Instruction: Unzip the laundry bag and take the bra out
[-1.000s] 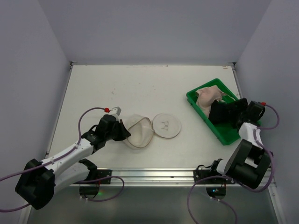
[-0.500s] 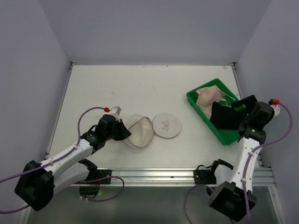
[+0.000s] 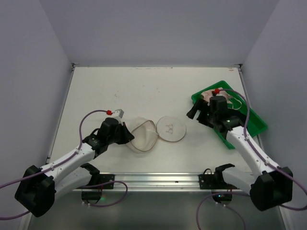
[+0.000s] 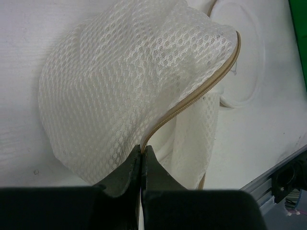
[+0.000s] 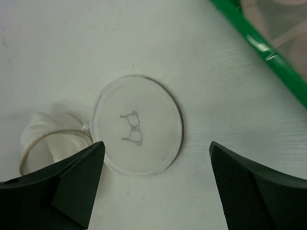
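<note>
Clearly, left gripper (image 4: 142,155) pinches laundry bag (image 4: 120,86); right gripper (image 5: 156,184) gapes empty beside it.

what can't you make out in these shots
- bra: top view, mostly behind the right arm; right wrist view, cut off at the corner and blurred.
- zip pull: not findable in any view, too small or under the mesh.
- laundry bag interior: left wrist view, covered by its folded mesh.
</note>
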`<state>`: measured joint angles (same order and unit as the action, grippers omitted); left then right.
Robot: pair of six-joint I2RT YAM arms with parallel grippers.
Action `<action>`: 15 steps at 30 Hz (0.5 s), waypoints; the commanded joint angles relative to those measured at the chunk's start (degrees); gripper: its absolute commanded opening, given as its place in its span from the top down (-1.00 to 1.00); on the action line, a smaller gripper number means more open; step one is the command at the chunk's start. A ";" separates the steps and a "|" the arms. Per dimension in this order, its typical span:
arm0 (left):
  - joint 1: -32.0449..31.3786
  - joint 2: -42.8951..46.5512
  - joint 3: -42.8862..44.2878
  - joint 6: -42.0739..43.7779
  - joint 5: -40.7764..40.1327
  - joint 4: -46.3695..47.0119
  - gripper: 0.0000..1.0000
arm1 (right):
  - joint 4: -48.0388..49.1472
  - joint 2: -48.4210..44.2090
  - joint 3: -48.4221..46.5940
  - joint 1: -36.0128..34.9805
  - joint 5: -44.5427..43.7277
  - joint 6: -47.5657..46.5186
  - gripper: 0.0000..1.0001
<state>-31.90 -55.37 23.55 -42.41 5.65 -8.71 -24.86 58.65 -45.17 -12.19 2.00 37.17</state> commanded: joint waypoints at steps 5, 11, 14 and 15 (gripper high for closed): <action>0.26 1.32 0.09 0.05 -1.17 -0.86 0.99 | -0.97 18.50 -3.60 -13.82 -10.25 5.89 -0.78; 0.35 3.86 0.44 0.66 -2.57 -3.24 0.99 | -0.63 26.49 -5.02 -16.29 -13.08 10.29 -0.69; 0.44 4.05 0.36 0.93 -3.54 -3.59 0.98 | -0.63 30.53 -6.33 -17.52 -12.99 10.73 -0.59; 0.44 3.96 0.36 1.02 -3.37 -3.59 0.98 | -0.80 31.51 -6.68 -18.04 -12.90 10.82 -0.53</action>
<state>-31.90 -51.94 23.55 -42.35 3.88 -11.62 -25.87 87.42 -48.88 -28.93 -8.38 45.56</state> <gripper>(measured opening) 0.012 0.786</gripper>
